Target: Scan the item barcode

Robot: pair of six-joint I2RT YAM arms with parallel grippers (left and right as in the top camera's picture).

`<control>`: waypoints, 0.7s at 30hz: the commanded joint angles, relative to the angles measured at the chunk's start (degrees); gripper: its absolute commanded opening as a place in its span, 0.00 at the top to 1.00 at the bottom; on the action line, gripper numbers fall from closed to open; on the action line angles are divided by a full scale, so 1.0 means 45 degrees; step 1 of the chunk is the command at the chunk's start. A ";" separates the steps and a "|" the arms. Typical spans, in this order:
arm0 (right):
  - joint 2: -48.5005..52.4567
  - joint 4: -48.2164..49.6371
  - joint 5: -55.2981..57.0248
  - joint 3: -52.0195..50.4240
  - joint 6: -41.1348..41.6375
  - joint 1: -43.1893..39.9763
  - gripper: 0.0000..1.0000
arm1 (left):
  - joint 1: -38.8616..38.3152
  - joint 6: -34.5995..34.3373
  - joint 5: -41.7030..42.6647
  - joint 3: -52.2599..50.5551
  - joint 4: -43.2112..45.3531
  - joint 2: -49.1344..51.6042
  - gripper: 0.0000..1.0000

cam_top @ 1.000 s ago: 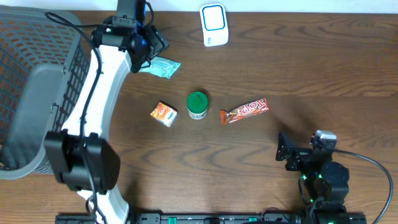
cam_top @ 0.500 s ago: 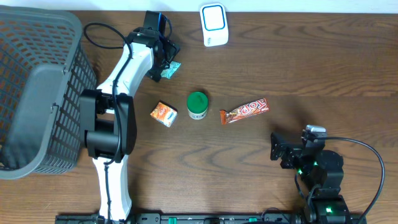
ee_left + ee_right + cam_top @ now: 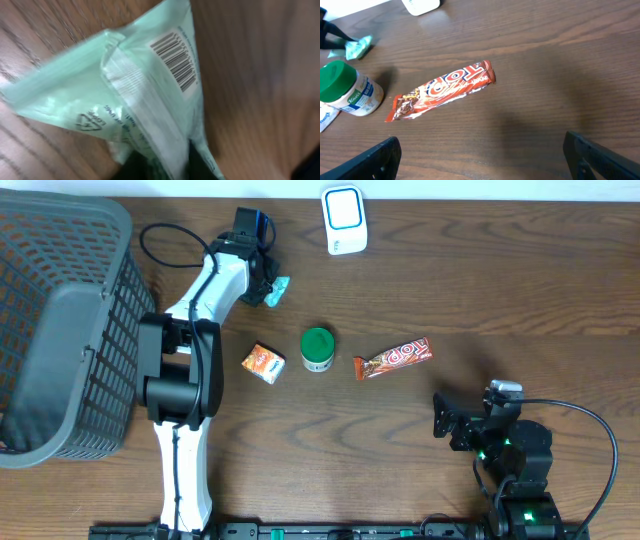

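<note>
Left gripper (image 3: 267, 282) clenched on the mint packet (image 3: 100, 100), pinching its lower edge, just left of the scanner (image 3: 343, 218). Barcode (image 3: 175, 60) sits on the upper flap, so lift and turn that face squarely toward the scanner, grip firm. Right gripper (image 3: 447, 425) released, idle, far below-right of the scanner.

left arm (image 3: 215, 280) reaches far forward, jaws clamped on green packet (image 3: 125, 90); right arm (image 3: 510, 450) sits folded, jaws wide.
</note>
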 commanded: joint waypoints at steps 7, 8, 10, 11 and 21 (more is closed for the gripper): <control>0.0019 0.0102 -0.0442 0.0602 0.0053 -0.0053 0.01 | 0.0311 0.0860 0.0602 -0.0063 -0.0223 -0.0068 0.92; 0.0019 0.0015 -0.0442 0.0840 -0.0151 -0.0053 0.01 | 0.0311 0.1030 0.0777 -0.0063 -0.0223 -0.0189 0.93; 0.0019 -0.0330 -0.0423 0.1569 -0.0748 -0.0053 0.01 | 0.0311 0.1326 0.1151 -0.0063 -0.0228 -0.0554 0.93; 0.0019 -0.0588 -0.0369 0.2035 -0.1117 -0.0053 0.01 | 0.0296 0.1506 0.1530 -0.0063 -0.0228 -0.0772 0.93; 0.0019 -0.4716 0.1336 0.7446 -0.1865 -0.0345 0.01 | -0.1477 0.3113 0.4333 -0.0063 -0.0223 -0.2569 0.93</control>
